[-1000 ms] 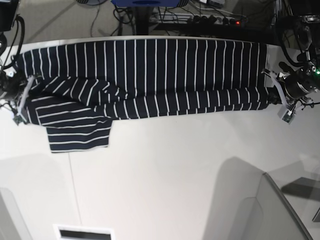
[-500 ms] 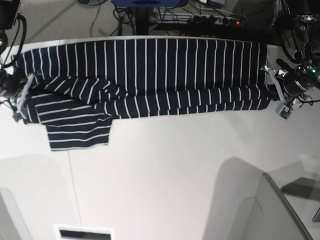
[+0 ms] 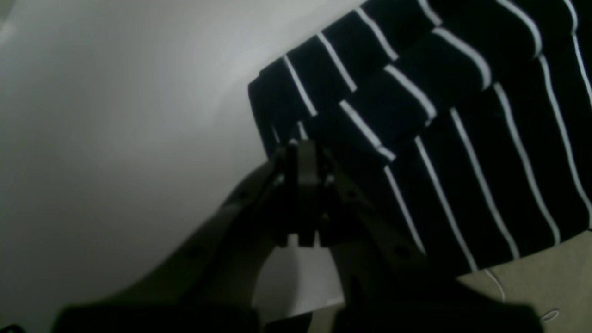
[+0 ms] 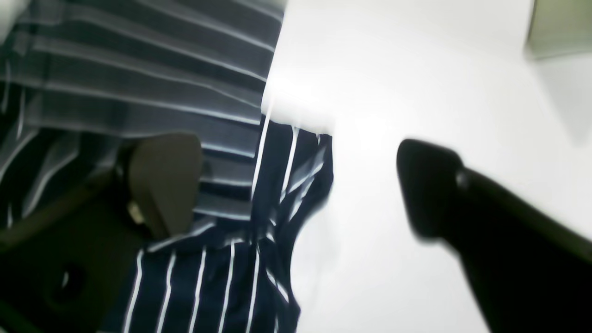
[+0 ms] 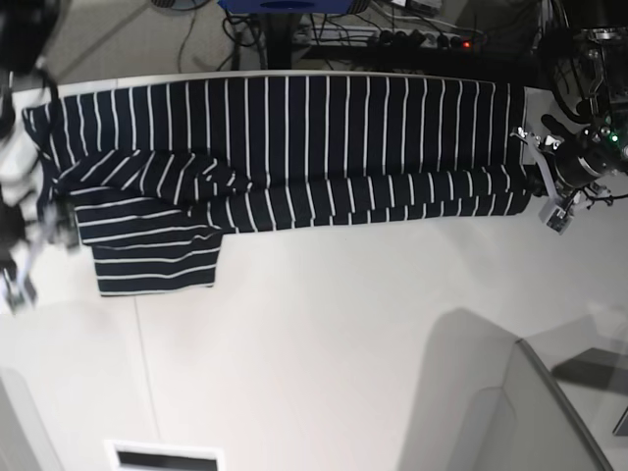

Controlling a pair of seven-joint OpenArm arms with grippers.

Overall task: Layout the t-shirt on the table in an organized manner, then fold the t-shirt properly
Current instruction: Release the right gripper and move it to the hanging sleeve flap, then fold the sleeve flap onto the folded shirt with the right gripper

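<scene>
Right tool (image 4: pixel 296 185) gapes wide above the shirt (image 5: pixel 294 147); left tool (image 3: pixel 300 152) pinches its corner. Shirt lies half-folded lengthwise on the surface (image 5: pixel 343 343), one sleeve out; cross folds seemingly remain.

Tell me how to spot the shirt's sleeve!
Look at the white table, then the long striped shirt across its far side. At one end, the sleeve sticks out toward the near side. Its stripes run sideways; the body's run up and down.
</scene>
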